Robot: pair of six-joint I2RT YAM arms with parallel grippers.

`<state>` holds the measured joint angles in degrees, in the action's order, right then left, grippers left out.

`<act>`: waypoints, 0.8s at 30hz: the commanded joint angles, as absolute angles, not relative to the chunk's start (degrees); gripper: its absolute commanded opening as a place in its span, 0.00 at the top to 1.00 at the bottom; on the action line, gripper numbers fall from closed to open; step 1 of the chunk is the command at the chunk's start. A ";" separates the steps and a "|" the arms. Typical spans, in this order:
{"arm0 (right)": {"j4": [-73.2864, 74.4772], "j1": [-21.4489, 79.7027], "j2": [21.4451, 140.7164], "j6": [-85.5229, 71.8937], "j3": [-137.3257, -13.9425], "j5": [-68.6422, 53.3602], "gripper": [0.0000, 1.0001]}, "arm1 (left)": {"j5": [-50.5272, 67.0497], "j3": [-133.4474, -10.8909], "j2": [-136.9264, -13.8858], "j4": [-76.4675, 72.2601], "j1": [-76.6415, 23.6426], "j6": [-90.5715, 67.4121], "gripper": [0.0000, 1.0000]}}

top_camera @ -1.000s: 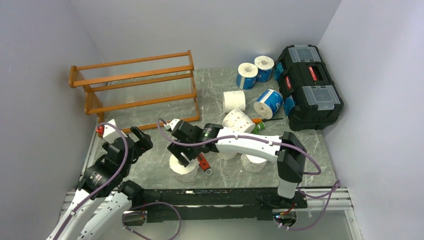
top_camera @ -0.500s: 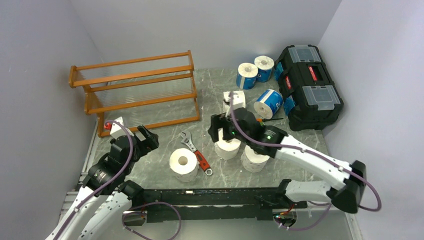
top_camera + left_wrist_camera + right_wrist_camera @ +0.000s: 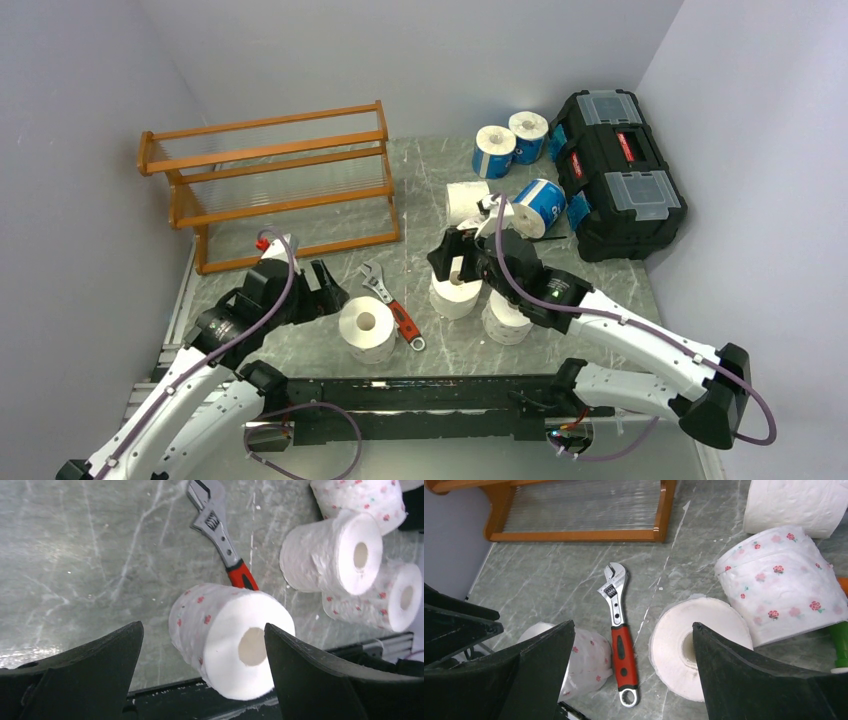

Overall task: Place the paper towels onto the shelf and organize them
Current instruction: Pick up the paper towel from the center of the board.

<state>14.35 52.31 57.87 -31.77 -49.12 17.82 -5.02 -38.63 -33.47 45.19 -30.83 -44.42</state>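
Note:
A paper towel roll with reddish print point(image 3: 367, 328) stands on end near the table's front edge. In the left wrist view this roll point(image 3: 227, 635) sits just beyond my open left gripper point(image 3: 202, 627), untouched. In the top view the left gripper point(image 3: 325, 288) is just left of it. My right gripper point(image 3: 452, 268) hangs open above a plain white roll point(image 3: 455, 295), with nothing between its fingers point(image 3: 633, 625). More rolls lie around: a printed one point(image 3: 507, 318), a white one on its side point(image 3: 467, 200), and blue-wrapped ones point(image 3: 493, 150) point(image 3: 540, 205). The orange-brown shelf point(image 3: 280, 185) stands at the back left.
A red-handled wrench point(image 3: 390, 300) lies between the front printed roll and the plain roll. A black toolbox with red latches point(image 3: 615, 170) fills the back right corner. A green-and-orange tool point(image 3: 839, 650) lies beside a printed roll point(image 3: 784, 585).
My right arm has left the front printed roll, swung right to above the plain roll, and opened wider. My left arm has moved right, toward the printed roll.

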 commanded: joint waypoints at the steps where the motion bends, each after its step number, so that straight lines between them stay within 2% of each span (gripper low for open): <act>1: 9.57 52.16 55.70 -31.68 -47.57 18.76 0.11 | 2.24 -38.47 -32.43 44.45 -30.94 -45.59 0.03; 10: 8.29 52.17 55.85 -31.52 -46.06 18.37 0.11 | 8.27 -36.27 -32.16 43.28 -31.82 -43.01 0.06; 24: 9.31 52.16 55.78 -31.35 -46.25 19.49 0.11 | 1.28 -39.19 -41.50 44.61 -38.60 -42.51 0.09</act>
<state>11.27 52.31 56.88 -31.70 -45.98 17.87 4.86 -36.40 -39.33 44.86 -37.01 -43.09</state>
